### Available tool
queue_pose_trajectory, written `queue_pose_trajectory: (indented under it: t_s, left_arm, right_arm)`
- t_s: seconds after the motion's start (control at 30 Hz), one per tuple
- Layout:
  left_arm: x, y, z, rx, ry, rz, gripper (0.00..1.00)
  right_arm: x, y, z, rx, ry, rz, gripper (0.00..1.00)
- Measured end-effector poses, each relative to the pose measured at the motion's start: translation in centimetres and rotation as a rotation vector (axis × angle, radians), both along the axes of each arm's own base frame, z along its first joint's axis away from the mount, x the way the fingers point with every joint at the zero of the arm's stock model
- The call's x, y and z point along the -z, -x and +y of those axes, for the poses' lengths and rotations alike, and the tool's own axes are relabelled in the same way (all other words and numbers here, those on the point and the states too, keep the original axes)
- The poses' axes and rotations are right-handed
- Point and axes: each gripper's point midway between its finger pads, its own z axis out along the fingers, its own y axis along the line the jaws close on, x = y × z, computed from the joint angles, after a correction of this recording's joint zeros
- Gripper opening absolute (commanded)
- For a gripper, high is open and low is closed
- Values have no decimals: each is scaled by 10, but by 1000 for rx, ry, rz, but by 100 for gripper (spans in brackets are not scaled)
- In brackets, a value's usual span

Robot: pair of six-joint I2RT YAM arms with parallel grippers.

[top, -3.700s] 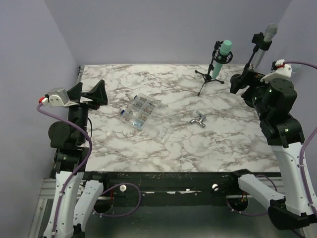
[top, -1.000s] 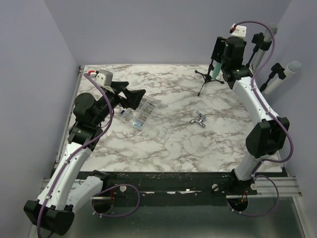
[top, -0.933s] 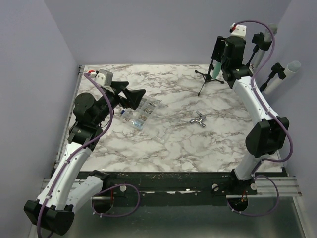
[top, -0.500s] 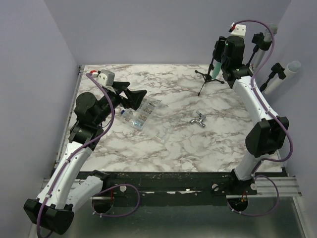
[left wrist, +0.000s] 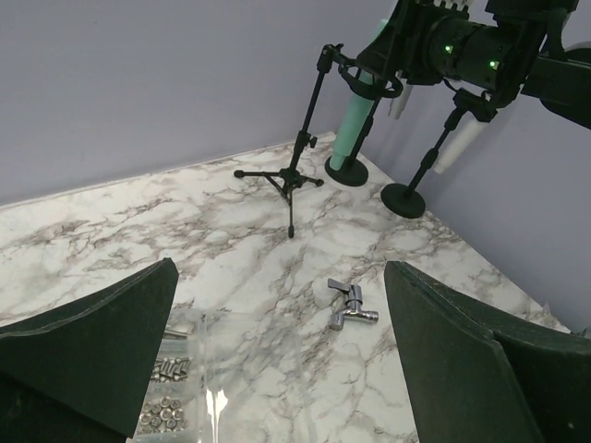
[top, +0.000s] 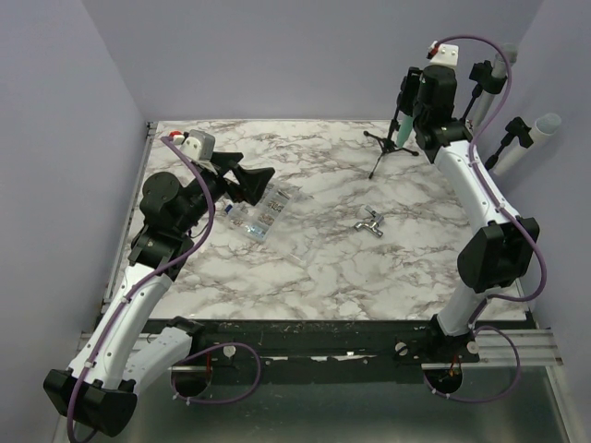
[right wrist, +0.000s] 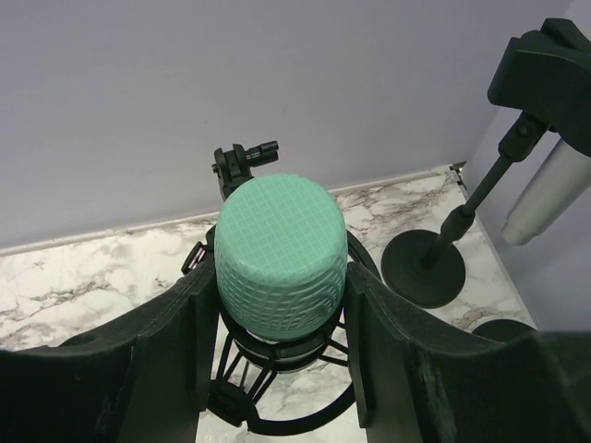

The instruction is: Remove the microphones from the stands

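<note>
The microphone [right wrist: 282, 249] has a mint-green mesh head and stands upright in the black shock mount [right wrist: 277, 378] of a small tripod stand [top: 388, 148] at the table's far right. My right gripper [right wrist: 280, 277] reaches it from the front, and both fingers [right wrist: 175, 351] press the sides of the head. In the top view the right gripper [top: 420, 92] hides the head and only the green body [top: 406, 125] shows. The left wrist view shows the microphone [left wrist: 355, 115] and stand [left wrist: 291, 175] far off. My left gripper [top: 249, 180] hovers open over the table's left part.
A clear plastic box [top: 263, 208] of screws lies under the left gripper. A metal tap [top: 369, 221] lies mid-table. Two taller stands with grey microphones [top: 494, 69] [top: 531, 138] rise just right of the tripod; one round base [right wrist: 423, 268] sits close by. The back wall is near.
My right gripper's jaws have closed in onto the microphone's head over the last second. The left arm has moved to the right, still open.
</note>
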Motion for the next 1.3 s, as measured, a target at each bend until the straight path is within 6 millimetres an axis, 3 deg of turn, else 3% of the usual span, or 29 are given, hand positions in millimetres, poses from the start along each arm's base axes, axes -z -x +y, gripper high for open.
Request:
queue_pose_trajectory:
  t_s: [0.47, 0.5, 0.67, 0.83, 1.03, 1.3]
  left_arm:
    - [0, 1, -1, 1, -2, -1, 99]
    - [0, 1, -1, 2, -2, -2, 99]
    - [-1, 3, -3, 9, -4, -7, 98]
    - [0, 3, -3, 9, -9, -9, 99]
    - [0, 4, -5, 14, -12, -11, 99]
    - [0, 4, -5, 15, -13, -11, 98]
  right_arm:
    - [-18, 3, -1, -1, 0, -28, 22]
    - [-17, 4, -1, -1, 0, -27, 24]
    - [-14, 7, -1, -4, -5, -28, 55]
    - [-12, 11, -1, -6, -10, -29, 72]
    - [-22, 13, -2, -5, -15, -54, 81]
    - [-37, 27, -4, -7, -28, -86, 84]
